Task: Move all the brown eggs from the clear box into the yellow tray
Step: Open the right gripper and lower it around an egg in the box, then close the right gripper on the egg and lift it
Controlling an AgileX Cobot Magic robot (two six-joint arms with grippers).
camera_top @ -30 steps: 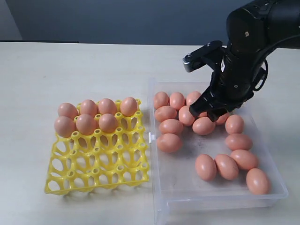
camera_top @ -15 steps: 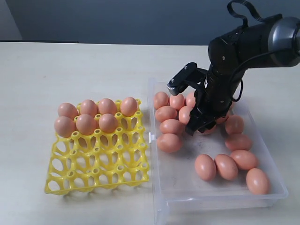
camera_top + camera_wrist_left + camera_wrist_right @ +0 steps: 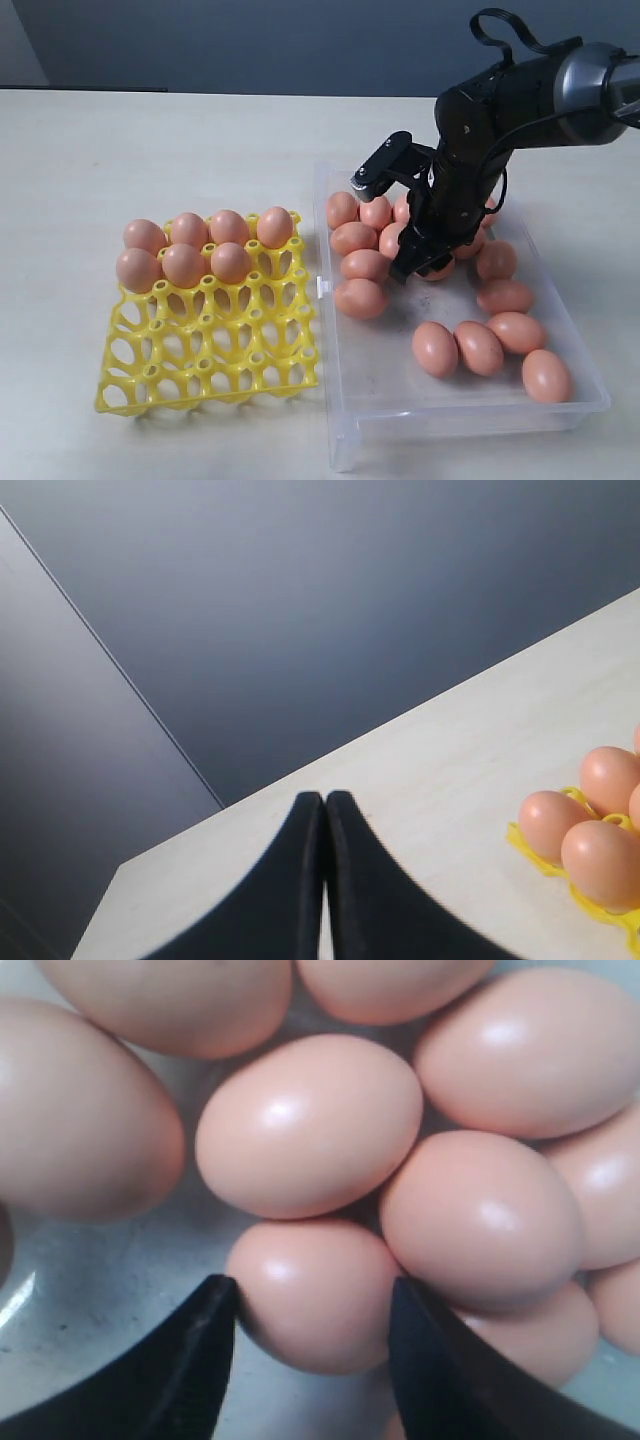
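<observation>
Seven brown eggs point(image 3: 183, 264) sit in the yellow tray point(image 3: 215, 352): four along its far edge as the exterior view shows it, three in the next row. Every other cup stands empty. Roughly fifteen more lie in the clear box point(image 3: 385, 395), just beside the tray. The arm hides a few, so we cannot fix the count. We judge the job about a third done.

Right gripper point(image 3: 416, 264) is down among the far cluster in the box. Its jaws are spread to either side of one egg point(image 3: 315, 1295), tips close against its flanks, with no squeeze evident. That egg touches its neighbours.

Left gripper point(image 3: 324, 800) hangs above the table point(image 3: 450, 750), fingers pressed together, holding nothing.
</observation>
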